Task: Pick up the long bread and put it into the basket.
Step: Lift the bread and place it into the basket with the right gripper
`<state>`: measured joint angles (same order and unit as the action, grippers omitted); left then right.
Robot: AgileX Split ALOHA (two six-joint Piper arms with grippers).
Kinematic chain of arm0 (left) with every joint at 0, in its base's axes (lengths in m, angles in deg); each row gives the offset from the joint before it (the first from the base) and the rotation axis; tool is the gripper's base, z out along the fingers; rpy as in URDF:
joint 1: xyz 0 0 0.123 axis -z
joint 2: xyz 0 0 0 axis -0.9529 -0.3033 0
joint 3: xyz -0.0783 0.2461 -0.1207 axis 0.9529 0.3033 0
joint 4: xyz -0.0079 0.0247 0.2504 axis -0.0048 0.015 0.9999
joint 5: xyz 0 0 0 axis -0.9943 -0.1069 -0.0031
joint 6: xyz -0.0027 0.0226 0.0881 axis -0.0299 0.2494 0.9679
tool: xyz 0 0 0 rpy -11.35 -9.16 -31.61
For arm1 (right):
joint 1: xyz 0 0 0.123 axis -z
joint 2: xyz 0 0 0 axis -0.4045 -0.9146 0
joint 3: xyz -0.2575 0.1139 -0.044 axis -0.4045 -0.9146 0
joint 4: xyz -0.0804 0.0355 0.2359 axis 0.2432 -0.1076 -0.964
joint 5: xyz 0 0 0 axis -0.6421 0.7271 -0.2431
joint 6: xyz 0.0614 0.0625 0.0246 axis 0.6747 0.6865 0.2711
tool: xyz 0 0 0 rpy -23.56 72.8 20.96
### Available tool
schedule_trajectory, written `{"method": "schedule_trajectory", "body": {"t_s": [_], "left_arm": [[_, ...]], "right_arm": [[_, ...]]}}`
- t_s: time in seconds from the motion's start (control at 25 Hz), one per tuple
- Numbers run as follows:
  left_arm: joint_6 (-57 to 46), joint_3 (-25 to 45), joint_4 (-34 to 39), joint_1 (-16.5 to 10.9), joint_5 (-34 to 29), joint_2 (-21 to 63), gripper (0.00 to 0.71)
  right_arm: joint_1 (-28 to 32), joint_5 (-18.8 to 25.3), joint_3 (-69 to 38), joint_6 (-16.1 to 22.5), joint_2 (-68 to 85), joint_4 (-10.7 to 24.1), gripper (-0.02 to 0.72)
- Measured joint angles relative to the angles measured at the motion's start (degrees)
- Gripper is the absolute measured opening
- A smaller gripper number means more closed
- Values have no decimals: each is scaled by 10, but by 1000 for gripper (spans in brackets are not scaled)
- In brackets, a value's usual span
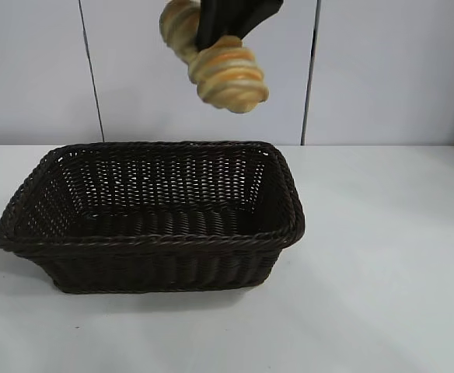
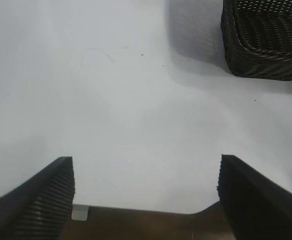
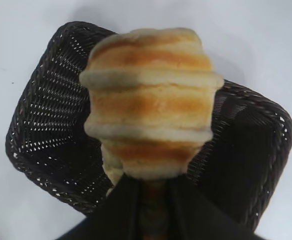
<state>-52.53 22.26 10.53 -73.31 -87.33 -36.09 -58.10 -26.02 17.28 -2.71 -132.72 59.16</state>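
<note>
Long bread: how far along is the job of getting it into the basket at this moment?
Pickup looks done: the right gripper is shut on the long bread, held in the air above the basket, whose inside shows no bread yet. Left to do: lower it and release. The left gripper is open over the table beside the basket, holding nothing.

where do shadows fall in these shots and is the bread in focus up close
Exterior view: the basket casts a soft shadow at its base. Left wrist view: a shadow lies beside the basket. Right wrist view: the long bread looks slightly soft, held by the right gripper.
</note>
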Motion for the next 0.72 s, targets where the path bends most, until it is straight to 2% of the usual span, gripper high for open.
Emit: {"method": "schedule_trajectory", "body": {"t_s": [0.4, 0.48, 0.56, 0.68, 0.72], "left_arm": [[0, 0, 0, 0, 0, 0, 571], [0, 0, 0, 0, 0, 0, 571], [0, 0, 0, 0, 0, 0, 571], [0, 0, 0, 0, 0, 0, 571], [0, 0, 0, 0, 0, 0, 571]], "right_arm": [[-19, -32, 0, -12, -39, -8, 71], [-19, -37, 0, -13, -40, -8, 90], [-19, -39, 0, -13, -40, -8, 163], [-19, -40, 0, -14, -40, -8, 376], [-19, -40, 0, -14, -40, -8, 420]]}}
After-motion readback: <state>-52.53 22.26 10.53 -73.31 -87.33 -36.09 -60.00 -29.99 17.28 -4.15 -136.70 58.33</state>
